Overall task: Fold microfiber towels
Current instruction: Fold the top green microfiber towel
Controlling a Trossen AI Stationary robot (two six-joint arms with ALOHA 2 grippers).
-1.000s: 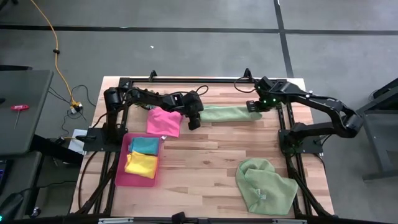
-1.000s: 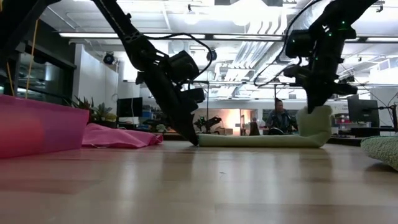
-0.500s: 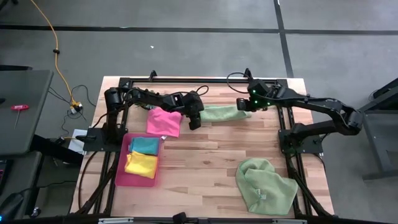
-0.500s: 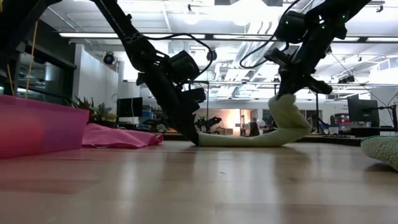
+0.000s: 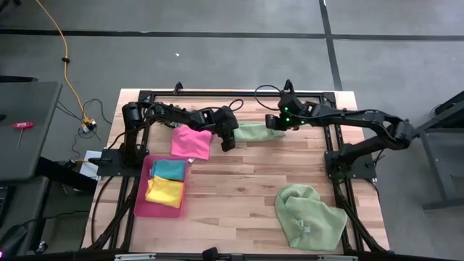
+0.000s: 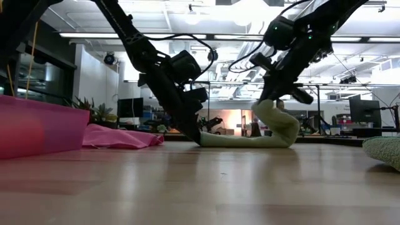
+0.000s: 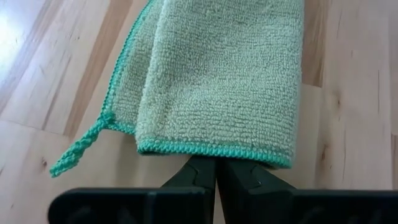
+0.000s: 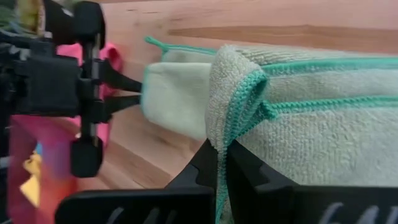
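Observation:
A pale green towel (image 5: 254, 133), folded into a narrow strip, lies on the table's far middle between my two grippers. My left gripper (image 5: 227, 144) is shut at its left end, down at the table. My right gripper (image 5: 276, 123) is shut on its right end, raised and curled back over the strip (image 6: 275, 125). A hot pink towel (image 5: 191, 141) lies flat left of my left gripper. A teal towel (image 5: 168, 169) and a yellow towel (image 5: 164, 191) lie in the pink tray (image 5: 140, 203). A second pale green towel (image 5: 310, 216) lies crumpled at the near right. My left gripper has the towel's left end at its teal hem (image 7: 214, 149). The fingers (image 7: 199, 177) slant down from the table's left. The hem lies over their tips and hides the contact. That end rests on the table. My right gripper pinches the towel's right end at its teal hemmed edge (image 8: 244, 93), several layers bunched together. The fingers (image 8: 249, 177) slant down from the upper right. The end is lifted clear and arches over the part lying on the table.
The pink tray stands at the near left of the table. The dark arm frames run along the far edge and both sides. Bare wood lies in the middle and near middle. The low view shows a person (image 6: 279, 115) far off in the room behind the table.
My right gripper has gone toward the table's left, carrying the towel's right end up and over toward my left gripper. The strip now curls back on itself and looks shorter from above. Its left end has stayed on the table.

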